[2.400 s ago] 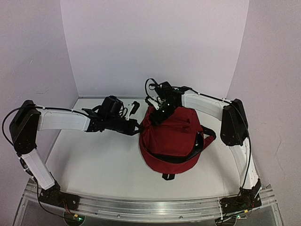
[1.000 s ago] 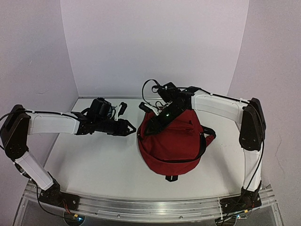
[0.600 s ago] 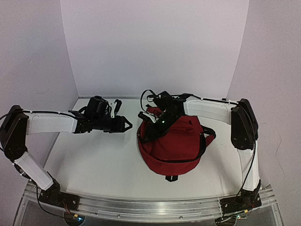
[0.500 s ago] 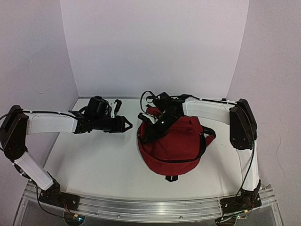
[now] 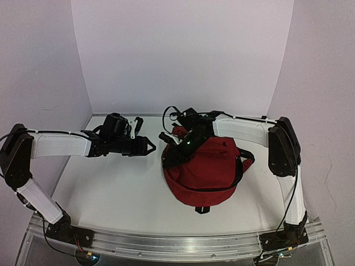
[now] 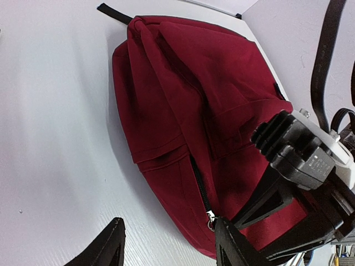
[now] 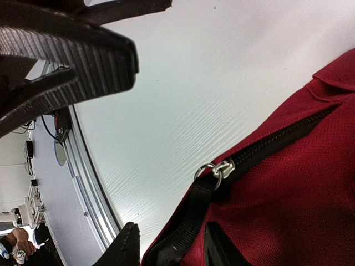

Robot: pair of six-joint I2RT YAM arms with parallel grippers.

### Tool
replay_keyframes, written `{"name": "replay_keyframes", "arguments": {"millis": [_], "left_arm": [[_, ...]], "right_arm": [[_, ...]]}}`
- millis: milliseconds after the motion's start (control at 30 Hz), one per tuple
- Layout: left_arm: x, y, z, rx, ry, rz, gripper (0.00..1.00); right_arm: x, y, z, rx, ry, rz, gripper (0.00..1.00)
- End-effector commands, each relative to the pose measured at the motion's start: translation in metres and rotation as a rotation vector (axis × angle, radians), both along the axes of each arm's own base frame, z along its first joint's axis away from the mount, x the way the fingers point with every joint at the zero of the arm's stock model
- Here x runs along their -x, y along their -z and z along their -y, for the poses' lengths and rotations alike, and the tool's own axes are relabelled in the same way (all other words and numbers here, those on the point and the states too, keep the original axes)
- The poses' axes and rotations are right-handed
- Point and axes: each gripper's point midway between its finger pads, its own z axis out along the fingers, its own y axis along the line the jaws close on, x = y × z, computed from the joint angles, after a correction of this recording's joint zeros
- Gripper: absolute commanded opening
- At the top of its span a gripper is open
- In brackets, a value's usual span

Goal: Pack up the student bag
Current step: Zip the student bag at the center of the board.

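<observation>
The student bag [image 5: 206, 166], dark red fabric, lies on the white table right of centre; in the left wrist view the bag [image 6: 183, 94] shows its front zip. My right gripper [image 5: 170, 154] is down at the bag's left edge. In the right wrist view a black zip pull strap [image 7: 191, 221] hangs from a silver ring [image 7: 213, 170] and lies between the fingers of my right gripper [image 7: 169, 246], with a thin gap on one side. My left gripper [image 5: 150, 146] hovers open just left of the bag, nothing between its fingers [image 6: 113, 244].
White walls close in the table at the back and both sides. An aluminium rail [image 5: 177, 244] runs along the near edge. A black shoulder strap [image 5: 242, 162] loops off the bag's right side. The ribbed finger [image 7: 72, 52] of the left gripper fills the right wrist view's upper left.
The left gripper has let go, backed off to the left of the bag and opened. The right gripper has dropped to the bag's left edge and narrowed around the zip pull strap.
</observation>
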Motion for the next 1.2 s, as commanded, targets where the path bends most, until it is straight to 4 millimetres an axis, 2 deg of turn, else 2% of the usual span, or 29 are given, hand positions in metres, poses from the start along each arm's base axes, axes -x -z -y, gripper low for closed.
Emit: {"name": "replay_keyframes", "arguments": {"millis": [0,267,400,467,533,600,767,900,1033,1100,1167], "left_arm": [[-0.006,-0.02,-0.002,0.024,-0.018,0.046,0.55],[-0.009,-0.017,-0.004,0.039,-0.023,0.02,0.56],[-0.01,-0.007,0.0,0.051,-0.006,-0.025,0.56],[-0.011,-0.005,0.003,0.058,0.003,-0.037,0.56],[-0.012,-0.004,0.004,0.062,0.006,-0.04,0.56],[-0.013,-0.006,0.005,0.067,0.005,-0.038,0.56],[-0.013,-0.007,0.004,0.067,0.003,-0.036,0.56],[-0.014,-0.007,0.003,0.066,-0.001,-0.038,0.56],[-0.015,-0.002,0.002,0.07,-0.003,-0.052,0.56],[-0.015,-0.001,0.003,0.073,-0.002,-0.057,0.56],[-0.016,-0.002,0.004,0.077,0.001,-0.055,0.56]], "right_arm": [[-0.001,0.001,-0.012,-0.028,-0.007,-0.021,0.34],[-0.003,0.0,-0.011,-0.02,0.002,-0.009,0.11],[-0.003,-0.007,-0.007,-0.022,0.007,0.007,0.04],[-0.003,-0.01,-0.006,-0.022,0.01,0.012,0.09],[-0.006,-0.01,-0.004,-0.016,0.021,0.017,0.23],[-0.012,-0.009,-0.003,-0.013,0.037,0.017,0.28],[-0.018,-0.007,-0.001,-0.017,0.055,-0.002,0.11],[-0.017,-0.013,-0.002,-0.034,0.053,-0.01,0.06],[-0.019,-0.021,0.001,-0.048,0.056,-0.007,0.07],[-0.019,-0.023,0.003,-0.052,0.062,-0.011,0.21],[-0.02,-0.022,0.004,-0.049,0.066,-0.015,0.21]]}}
